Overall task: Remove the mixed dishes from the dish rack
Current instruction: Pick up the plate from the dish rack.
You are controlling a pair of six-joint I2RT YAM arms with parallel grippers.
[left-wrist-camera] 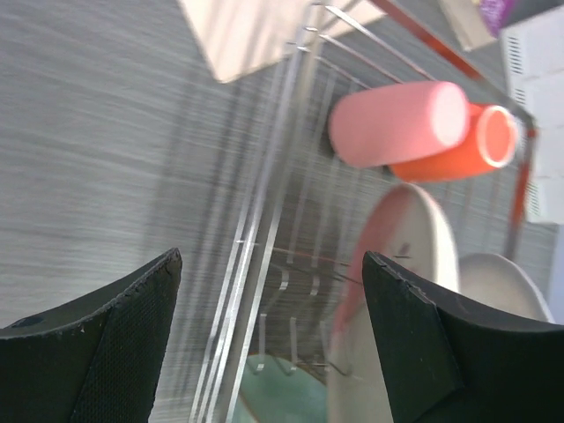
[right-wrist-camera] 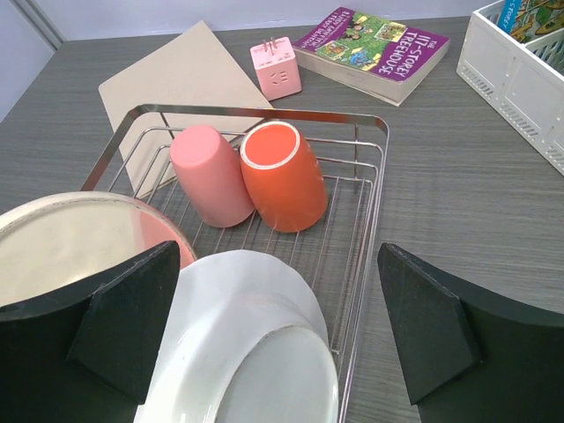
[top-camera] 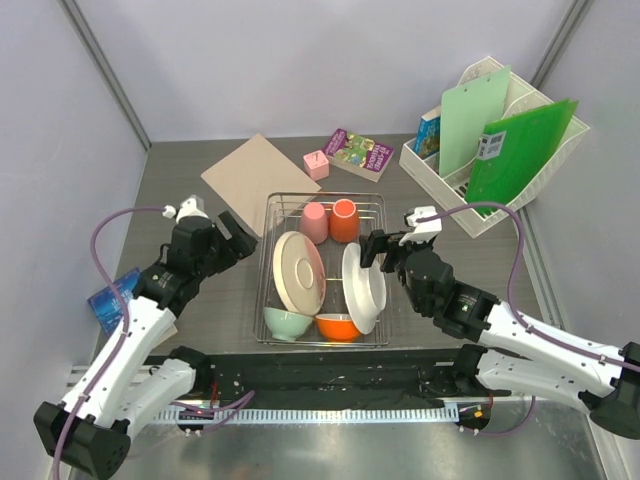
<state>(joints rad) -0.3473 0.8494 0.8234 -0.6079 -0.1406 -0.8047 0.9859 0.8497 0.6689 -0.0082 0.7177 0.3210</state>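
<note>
Fingers on both arms are spread, nothing gripped: the left fingers (left-wrist-camera: 106, 352) are held over the left rim of the dish rack (right-wrist-camera: 264, 111), the right fingers (right-wrist-camera: 441, 344) above its right side. Inside this silver wire basket two smooth cups, pink cup (top-camera: 314, 222) and orange cup (top-camera: 343, 220), are stood at the far end. Two round plates, pink-rimmed plate (top-camera: 298, 272) and white plate (top-camera: 362, 285), are stood mid-rack. Two bowls, mint-green bowl (top-camera: 287, 322) and orange bowl (top-camera: 338, 326), are seen nearest. A grey wood-grain tabletop (right-wrist-camera: 441, 132) is enclosed by pale walls (top-camera: 300, 60).

Grey table (top-camera: 398, 188), dish rack (top-camera: 325, 197), book (top-camera: 357, 153), board (top-camera: 260, 170), organizer (top-camera: 425, 172)
</note>
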